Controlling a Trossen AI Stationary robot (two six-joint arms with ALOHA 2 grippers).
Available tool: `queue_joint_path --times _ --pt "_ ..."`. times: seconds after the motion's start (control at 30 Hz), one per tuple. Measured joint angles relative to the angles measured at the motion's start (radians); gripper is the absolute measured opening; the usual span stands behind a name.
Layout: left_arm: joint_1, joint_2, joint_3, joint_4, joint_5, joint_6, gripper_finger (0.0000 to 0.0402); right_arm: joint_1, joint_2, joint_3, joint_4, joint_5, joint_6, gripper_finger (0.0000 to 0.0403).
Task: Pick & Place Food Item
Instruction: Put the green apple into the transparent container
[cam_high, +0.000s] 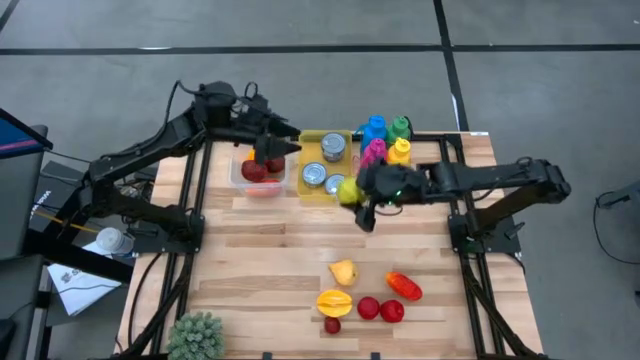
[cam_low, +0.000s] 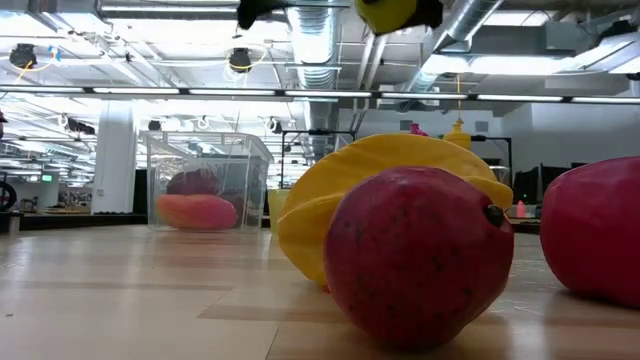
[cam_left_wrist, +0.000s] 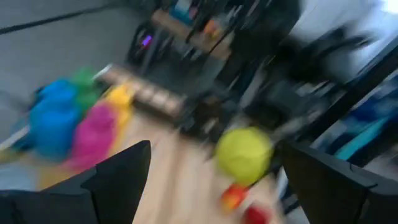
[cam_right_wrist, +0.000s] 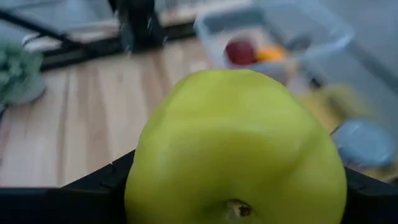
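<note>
My right gripper (cam_high: 352, 193) is shut on a yellow-green apple (cam_right_wrist: 233, 152), carried above the table near the yellow tray of cans (cam_high: 322, 165); the apple (cam_high: 348, 192) also shows at the top of the low view (cam_low: 392, 12) and in the left wrist view (cam_left_wrist: 244, 154). My left gripper (cam_high: 285, 146) is open over the clear bin (cam_high: 258, 170), which holds red and orange fruit (cam_high: 255, 170). On the near part of the table lie a yellow star-shaped fruit (cam_high: 334, 301), several red fruits (cam_high: 380, 309) and a red pepper (cam_high: 403, 286). My right gripper pinches the yellow-green apple by its two sides (cam_right_wrist: 134, 186), one dark finger on each side. The apple's stem end (cam_right_wrist: 235, 208) faces the wrist camera. It is lifted clear of the table, as the low view shows it high in the air.
Coloured bottles (cam_high: 385, 138) stand at the far edge beside the tray of cans. A green spiky plant (cam_high: 196, 336) sits at the near left corner. A yellow fruit piece (cam_high: 344, 271) lies mid-table. Bare wood (cam_high: 260, 260) lies between the bin and the near fruits.
</note>
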Motion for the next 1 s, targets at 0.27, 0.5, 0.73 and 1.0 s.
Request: queue_joint_path --times 0.27,0.5,0.73,1.0 --pt "-0.091 0.074 0.001 0.276 0.02 -0.267 0.0346 -0.082 -0.046 0.002 0.112 0.067 -0.178 0.03" --pt "-0.139 0.192 0.0 0.308 0.002 -0.397 0.0346 -0.132 -0.046 0.002 0.144 0.066 -0.281 0.0301" --pt "-0.138 0.264 0.0 0.38 -0.001 -0.401 0.0346 -0.133 -0.046 0.002 0.131 0.063 -0.323 0.0301" --pt "-0.157 0.303 -0.001 0.454 -0.017 -0.341 0.0346 -0.145 -0.031 0.001 0.129 0.063 -0.324 0.0302"
